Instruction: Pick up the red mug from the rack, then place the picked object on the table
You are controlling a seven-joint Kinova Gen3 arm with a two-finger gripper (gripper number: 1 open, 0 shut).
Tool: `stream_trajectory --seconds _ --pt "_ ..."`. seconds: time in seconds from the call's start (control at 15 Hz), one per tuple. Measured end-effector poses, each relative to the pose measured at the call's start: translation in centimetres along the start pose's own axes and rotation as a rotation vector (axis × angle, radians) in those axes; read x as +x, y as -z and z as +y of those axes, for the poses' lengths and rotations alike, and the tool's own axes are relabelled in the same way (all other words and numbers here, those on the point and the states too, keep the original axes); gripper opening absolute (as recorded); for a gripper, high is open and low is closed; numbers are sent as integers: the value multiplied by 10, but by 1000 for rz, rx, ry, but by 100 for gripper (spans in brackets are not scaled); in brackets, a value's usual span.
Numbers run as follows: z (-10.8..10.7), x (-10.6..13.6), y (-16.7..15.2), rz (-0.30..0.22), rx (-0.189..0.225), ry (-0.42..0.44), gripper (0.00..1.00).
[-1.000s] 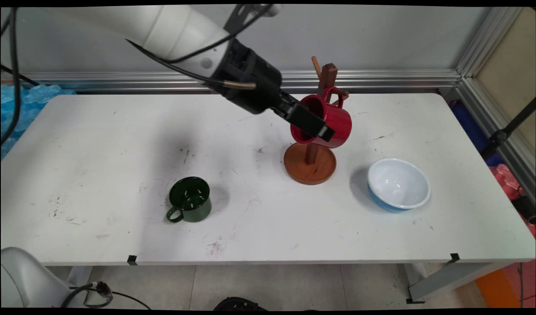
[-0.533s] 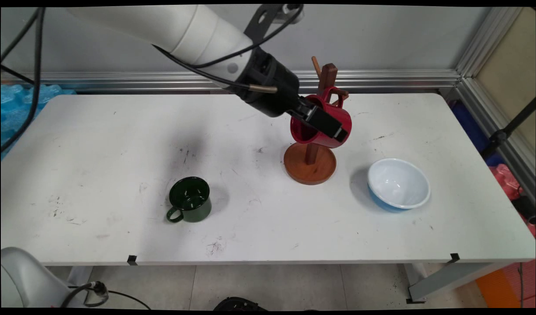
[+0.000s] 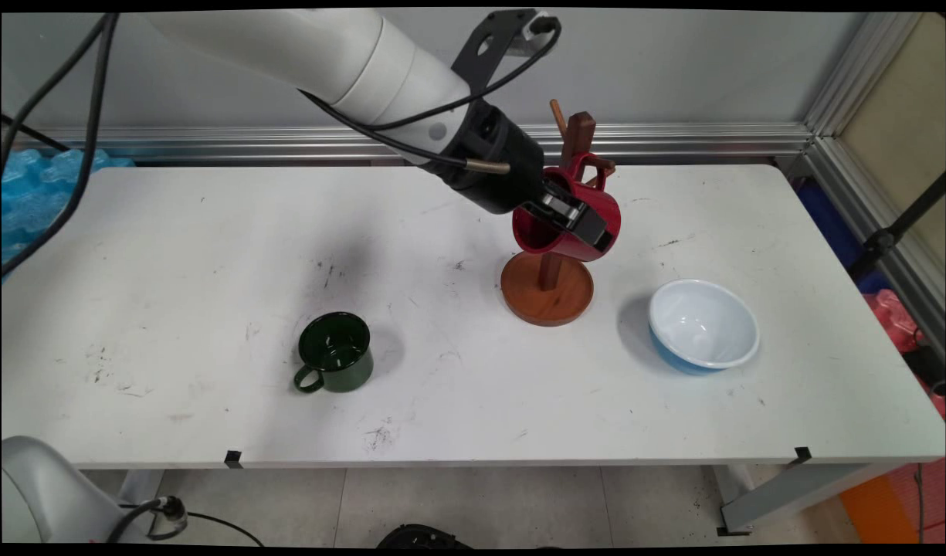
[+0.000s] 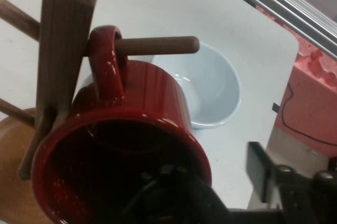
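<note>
We see the white table [image 3: 171, 255] with wide bare room on its left and front. Our arm slants down from the upper left to the wooden mug tree [image 3: 548, 286], standing toward the back, right of middle. Near the tree's right sits a white and blue bowl [image 3: 703, 324]; a green mug [image 3: 335, 351] stands well apart, front left. Our gripper [image 3: 577, 224] straddles the red mug's [image 4: 158, 113] rim, one finger inside, one outside [image 4: 263, 174], spread and not squeezing; the mug hangs by its handle on a peg [image 4: 158, 45].
</note>
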Motion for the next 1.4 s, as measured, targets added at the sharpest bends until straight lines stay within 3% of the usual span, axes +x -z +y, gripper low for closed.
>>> stream_trajectory --seconds 0.8,1.4 --pt "-4 -4 -4 -8 21 -11 0" --pt "1 1 15 14 -5 -49 0"
